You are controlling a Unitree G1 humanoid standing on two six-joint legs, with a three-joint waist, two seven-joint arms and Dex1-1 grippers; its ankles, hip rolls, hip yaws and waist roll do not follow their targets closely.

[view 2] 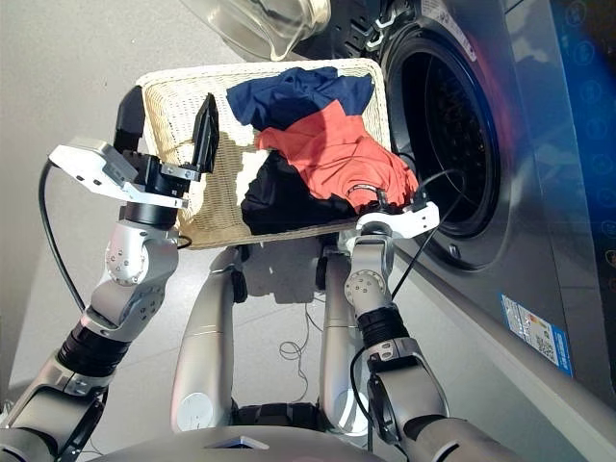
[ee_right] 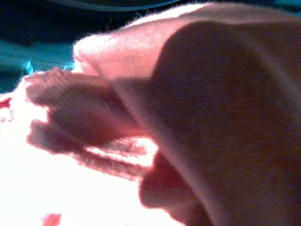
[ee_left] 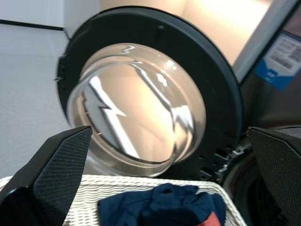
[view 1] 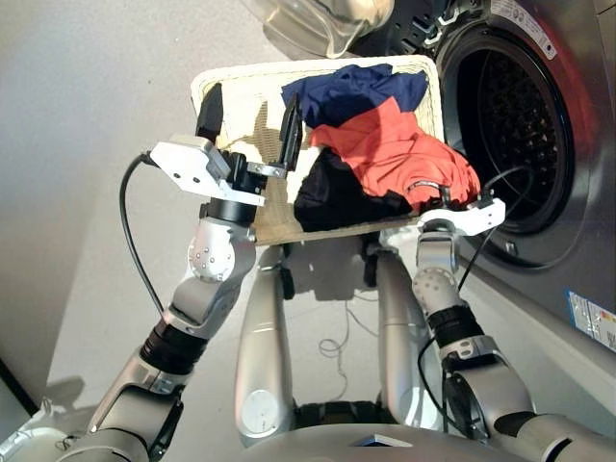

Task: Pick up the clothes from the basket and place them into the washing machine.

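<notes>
Pale grey floor; washing machine (view 1: 520, 135) on my right, door swung open. Basket (view 1: 236, 96) sits ahead, all three clothes in its right half: navy (view 1: 351, 89) farthest, coral-red garment (view 1: 395, 154) on top, black (view 1: 332, 192) nearest. Left gripper (view 1: 252, 130) spread wide, empty, over bare wicker. Right gripper (view 1: 438, 197) buried in the coral cloth; fingers hidden, grip state unknown. Judgement: light, limp fabric, so pinch a bunched fold.
</notes>
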